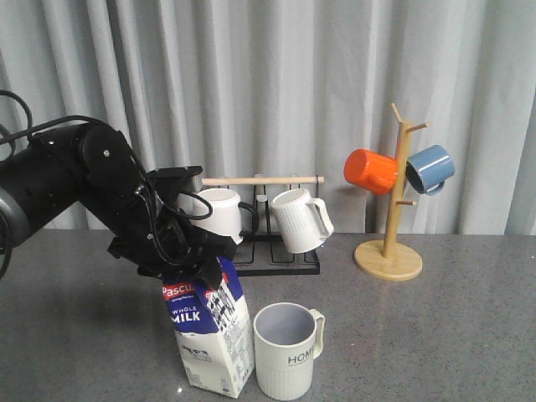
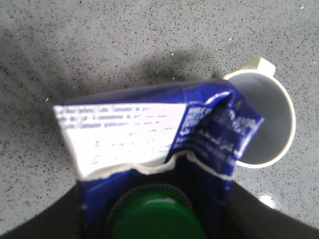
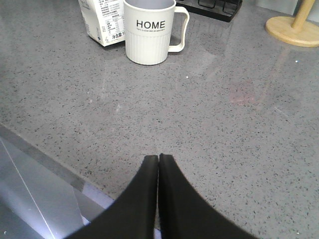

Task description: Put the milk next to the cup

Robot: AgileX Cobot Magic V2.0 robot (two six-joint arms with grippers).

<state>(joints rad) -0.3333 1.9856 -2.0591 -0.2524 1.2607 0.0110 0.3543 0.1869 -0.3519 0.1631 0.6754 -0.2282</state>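
The milk (image 1: pixel 209 335) is a blue and white carton standing on the grey table, tilted a little, close to the left of the cup (image 1: pixel 287 352). The cup is cream and ribbed, printed "HOME", with its handle to the right. My left gripper (image 1: pixel 191 264) is shut on the carton's gable top. In the left wrist view the milk (image 2: pixel 124 134) and its green cap (image 2: pixel 154 219) sit between my dark fingers (image 2: pixel 50 221), with the cup (image 2: pixel 264 124) just beyond. My right gripper (image 3: pixel 158 158) is shut and empty, well above the table near its front edge, facing the cup (image 3: pixel 149 37) and milk (image 3: pixel 102 20).
A black rack (image 1: pixel 276 266) at the back holds a white mug with a black handle (image 1: pixel 219 211) and a white ribbed mug (image 1: pixel 297 219). A wooden mug tree (image 1: pixel 389 251) at the back right carries an orange mug (image 1: pixel 371 171) and a blue mug (image 1: pixel 430 169).
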